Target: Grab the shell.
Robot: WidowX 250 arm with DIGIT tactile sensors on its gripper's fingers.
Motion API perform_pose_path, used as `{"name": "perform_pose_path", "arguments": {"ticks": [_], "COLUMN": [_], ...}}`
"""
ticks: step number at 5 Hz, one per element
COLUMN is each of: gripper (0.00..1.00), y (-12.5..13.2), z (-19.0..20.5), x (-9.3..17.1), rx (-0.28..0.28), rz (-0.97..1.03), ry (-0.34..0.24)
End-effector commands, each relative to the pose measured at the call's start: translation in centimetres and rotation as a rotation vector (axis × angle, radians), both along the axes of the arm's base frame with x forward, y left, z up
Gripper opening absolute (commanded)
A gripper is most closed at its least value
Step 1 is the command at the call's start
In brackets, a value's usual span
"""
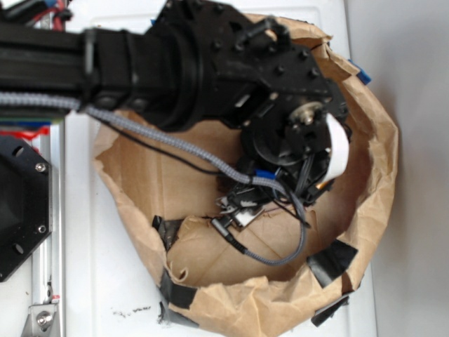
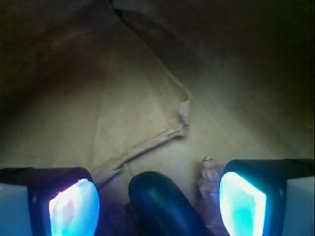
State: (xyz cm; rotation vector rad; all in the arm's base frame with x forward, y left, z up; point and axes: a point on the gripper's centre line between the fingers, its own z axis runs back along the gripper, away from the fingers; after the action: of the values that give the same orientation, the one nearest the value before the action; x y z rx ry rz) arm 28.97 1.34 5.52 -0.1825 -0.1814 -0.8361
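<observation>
You're looking at the paper bag (image 1: 379, 161) spreading across the white table (image 1: 105, 281), with the arm (image 1: 210, 63) reaching down inside it. The gripper (image 2: 157, 201) is hanging spread apart, grasping nothing (pads (image 2: 241, 204) glowing blue). The shell (image 2: 210, 189) is sitting on the bag floor, touching the right pad, beside a dark rounded thing (image 2: 160, 201).

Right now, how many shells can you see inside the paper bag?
1: the shell lies against the right finger, beside a dark rounded object. The arm may hide others.
</observation>
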Motion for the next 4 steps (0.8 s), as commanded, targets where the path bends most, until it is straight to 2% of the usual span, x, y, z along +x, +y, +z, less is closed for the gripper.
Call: {"name": "perform_pose_path", "arguments": {"ticks": [1, 2, 4], "gripper": [1.00, 1.00, 1.00], "y": [1.0, 1.7, 1.5], "z": [0.4, 0.4, 0.8], "x": [2.9, 4.5, 3.9], "rx": [0.043, 0.047, 0.045], "rz": [0.137, 0.161, 0.156], "ry": [-0.053, -0.104, -0.122]}}
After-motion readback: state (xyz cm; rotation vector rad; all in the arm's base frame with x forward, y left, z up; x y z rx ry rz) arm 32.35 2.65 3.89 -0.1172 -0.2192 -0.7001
